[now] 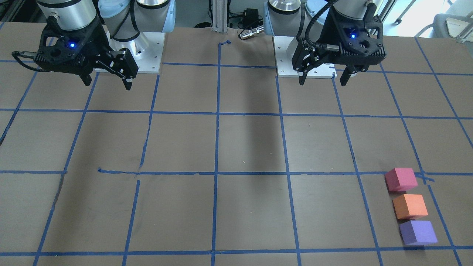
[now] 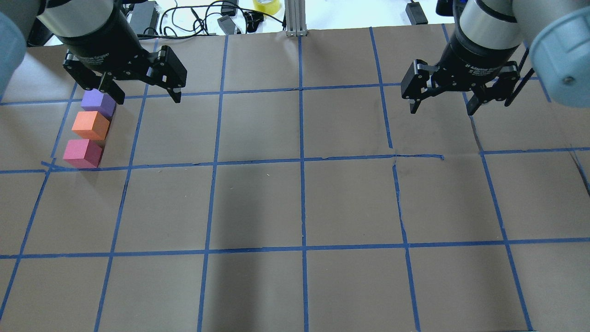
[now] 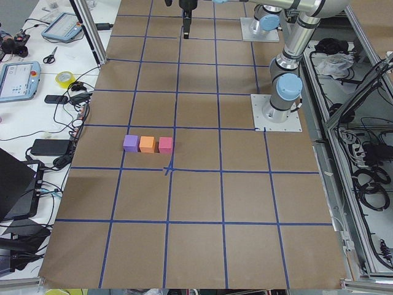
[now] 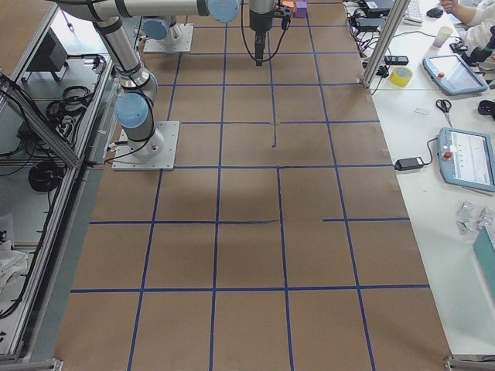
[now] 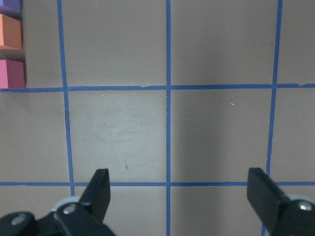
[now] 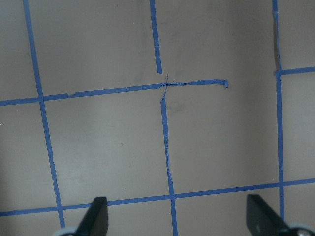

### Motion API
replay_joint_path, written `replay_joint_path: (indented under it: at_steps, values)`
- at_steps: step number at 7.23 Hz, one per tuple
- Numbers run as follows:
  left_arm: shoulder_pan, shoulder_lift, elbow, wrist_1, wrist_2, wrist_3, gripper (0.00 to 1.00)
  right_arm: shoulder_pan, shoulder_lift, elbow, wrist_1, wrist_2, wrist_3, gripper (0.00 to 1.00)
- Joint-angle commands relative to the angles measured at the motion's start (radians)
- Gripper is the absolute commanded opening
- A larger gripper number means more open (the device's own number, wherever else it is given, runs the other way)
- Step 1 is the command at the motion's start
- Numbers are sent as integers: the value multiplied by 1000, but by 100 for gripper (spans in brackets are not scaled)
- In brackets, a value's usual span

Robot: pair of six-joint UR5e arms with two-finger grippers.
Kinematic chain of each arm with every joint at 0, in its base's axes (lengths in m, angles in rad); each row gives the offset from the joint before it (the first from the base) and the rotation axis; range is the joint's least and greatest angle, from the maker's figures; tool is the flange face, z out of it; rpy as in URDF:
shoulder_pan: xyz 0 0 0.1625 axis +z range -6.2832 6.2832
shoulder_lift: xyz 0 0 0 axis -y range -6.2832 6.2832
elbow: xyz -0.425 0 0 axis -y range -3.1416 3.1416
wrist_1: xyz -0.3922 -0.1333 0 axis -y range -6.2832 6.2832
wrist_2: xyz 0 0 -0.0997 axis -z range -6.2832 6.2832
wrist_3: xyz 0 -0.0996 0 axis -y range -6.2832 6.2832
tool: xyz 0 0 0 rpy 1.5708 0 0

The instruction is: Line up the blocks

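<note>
Three blocks lie in a straight row, touching or nearly so, on the brown table at my far left: pinkish-red [image 2: 82, 153], orange [image 2: 90, 125], purple [image 2: 98, 103]. They also show in the front view as pinkish-red [image 1: 401, 180], orange [image 1: 410, 207] and purple [image 1: 417, 232], and at the top left corner of the left wrist view, e.g. the orange one [image 5: 10, 32]. My left gripper [image 2: 147, 97] hangs open and empty above the table, well away from the purple block. My right gripper [image 2: 441, 109] hangs open and empty over the right side.
Blue tape lines [image 2: 302, 161] mark a grid on the brown paper. The two arm base plates [image 1: 127, 51] [image 1: 295, 59] sit at the robot's edge. Cables and a yellow tape roll [image 2: 266, 5] lie beyond the far edge.
</note>
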Motion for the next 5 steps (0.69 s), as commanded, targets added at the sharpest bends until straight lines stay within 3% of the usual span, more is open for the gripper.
replay_joint_path:
  at_steps: [1, 5]
  values:
    - [-4, 6, -11, 4, -2, 1, 100, 0, 0, 0, -1, 4, 0, 100]
    - [-4, 26, -19, 4, 1, 7, 100, -2, 0, -1, -1, -1, -2, 100]
